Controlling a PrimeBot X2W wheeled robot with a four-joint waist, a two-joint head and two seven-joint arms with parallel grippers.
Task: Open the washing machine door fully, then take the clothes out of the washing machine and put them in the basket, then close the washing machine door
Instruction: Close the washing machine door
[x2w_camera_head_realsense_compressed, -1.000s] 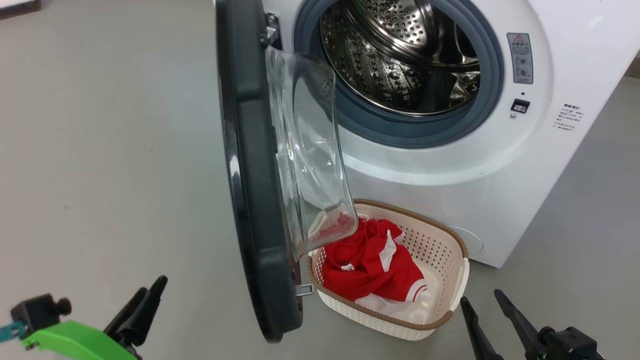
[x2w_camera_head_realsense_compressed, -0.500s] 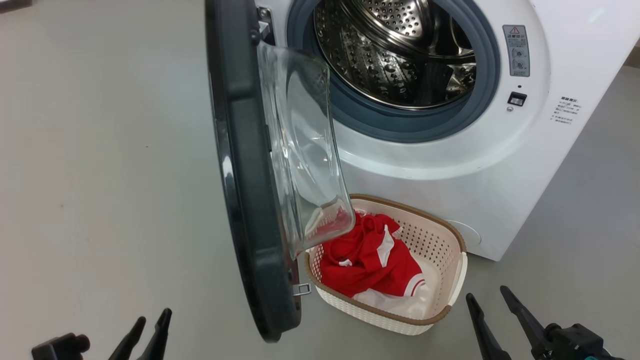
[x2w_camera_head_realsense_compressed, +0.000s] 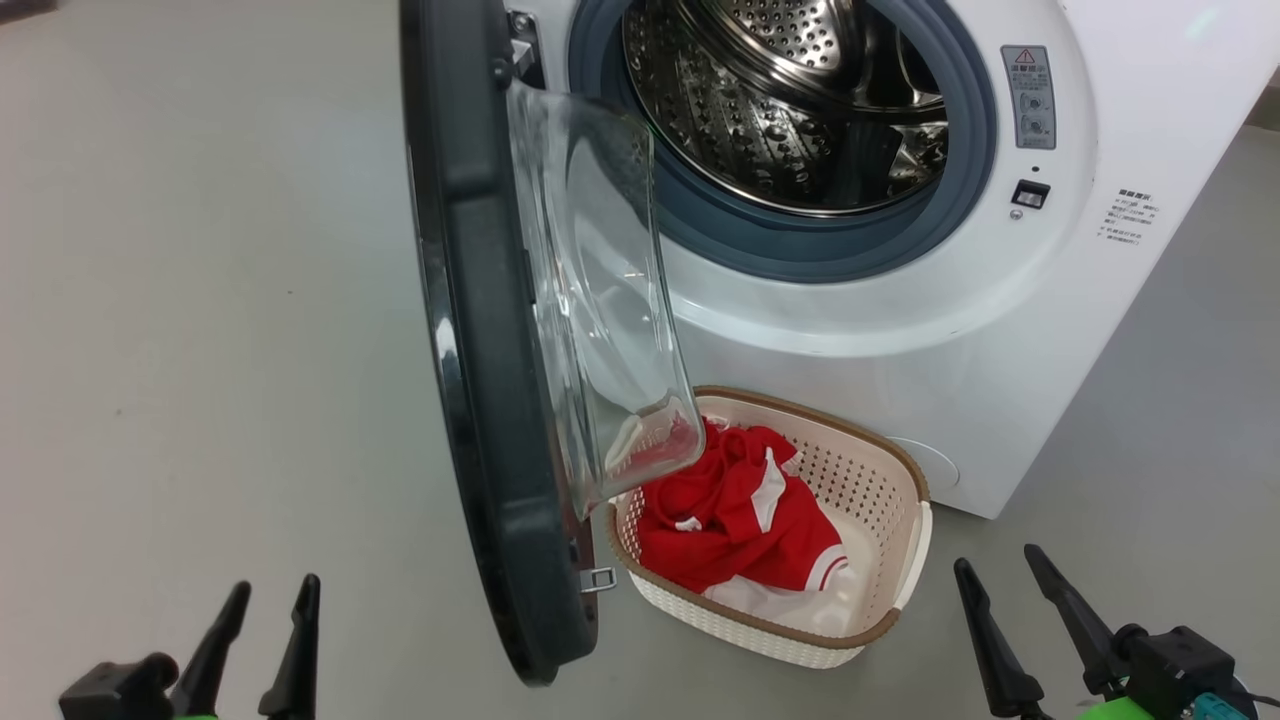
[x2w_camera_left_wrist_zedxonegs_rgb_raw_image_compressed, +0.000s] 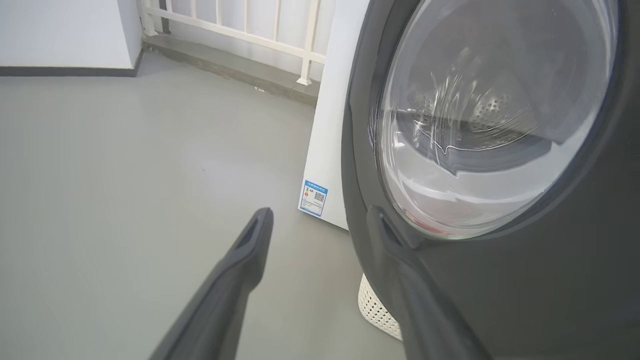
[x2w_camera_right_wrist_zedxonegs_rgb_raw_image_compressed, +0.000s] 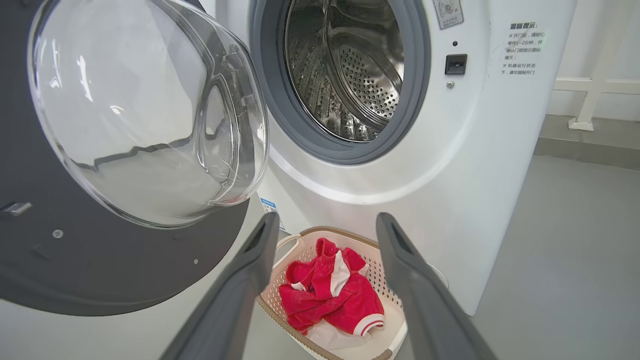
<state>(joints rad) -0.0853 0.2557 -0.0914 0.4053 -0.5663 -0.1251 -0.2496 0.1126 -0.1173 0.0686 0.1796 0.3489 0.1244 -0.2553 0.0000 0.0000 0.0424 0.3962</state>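
Note:
The washing machine (x2w_camera_head_realsense_compressed: 900, 330) stands with its steel drum (x2w_camera_head_realsense_compressed: 790, 100) bare. The washing machine door (x2w_camera_head_realsense_compressed: 480, 350) hangs open, edge-on to me, its glass window (x2w_camera_head_realsense_compressed: 600, 300) bulging over the basket (x2w_camera_head_realsense_compressed: 900, 470). The red and white clothes (x2w_camera_head_realsense_compressed: 735, 520) lie inside the basket on the floor before the machine. My left gripper (x2w_camera_head_realsense_compressed: 275, 590) is open at the lower left, apart from the door's outer face (x2w_camera_left_wrist_zedxonegs_rgb_raw_image_compressed: 500, 300). My right gripper (x2w_camera_head_realsense_compressed: 998, 560) is open at the lower right, just beside the basket. In the right wrist view the clothes (x2w_camera_right_wrist_zedxonegs_rgb_raw_image_compressed: 330, 295) show between the open fingers (x2w_camera_right_wrist_zedxonegs_rgb_raw_image_compressed: 400, 260).
Grey floor (x2w_camera_head_realsense_compressed: 200, 300) stretches wide to the left of the door. A white railing (x2w_camera_left_wrist_zedxonegs_rgb_raw_image_compressed: 240, 25) and a low step run behind the machine. A blue label (x2w_camera_left_wrist_zedxonegs_rgb_raw_image_compressed: 313, 198) sits low on the machine's side. The basket's corner (x2w_camera_left_wrist_zedxonegs_rgb_raw_image_compressed: 380, 310) peeks from under the door.
My left gripper has swung from a tilted pose to fingers pointing nearly level and forward. The right gripper has risen a little. The camera shifted slightly; door, basket and clothes stay put.

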